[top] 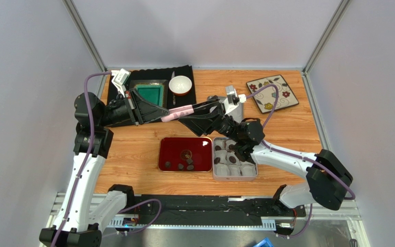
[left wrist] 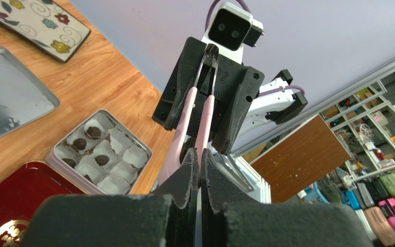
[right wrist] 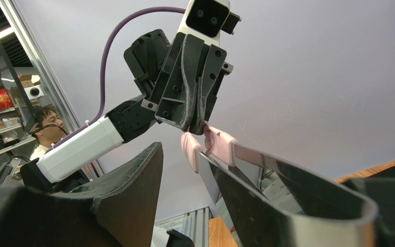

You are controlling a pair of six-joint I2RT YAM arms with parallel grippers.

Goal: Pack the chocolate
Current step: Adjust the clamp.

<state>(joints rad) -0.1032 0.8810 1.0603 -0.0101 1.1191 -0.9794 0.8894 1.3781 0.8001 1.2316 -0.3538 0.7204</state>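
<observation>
Above the middle of the bench [top: 132, 149] I have both arms raised and meeting tip to tip over a pair of tongs [left wrist: 206, 116] with pink grips and metal blades. My left gripper [left wrist: 199, 159] has its fingers pressed tight together on the pink end, and the tongs stand out from them toward the other arm. My right gripper [left wrist: 197, 128] comes in from the opposite side with its fingers about halfway open. They straddle the metal part of the tongs. From the right wrist camera one blade lies along one finger while the other finger stands clear, with an open gap beside the tongs, so I read no grip there.

Down on the bench, below the two grippers, the chocolate [top: 189, 165] is split between two containers standing just beside each other. A few dark pieces lie along the near side of the red tray [top: 171, 146]. More sit in the silver tin [top: 235, 178] to its right, each in a white crinkled paper cup [left wrist: 132, 154]; several cups hold nothing. No piece is in the tongs or touching either gripper.

Further back lie a flowered square plate [top: 271, 92] and a black mat [top: 184, 72] carrying a green tray and a white bowl.
</observation>
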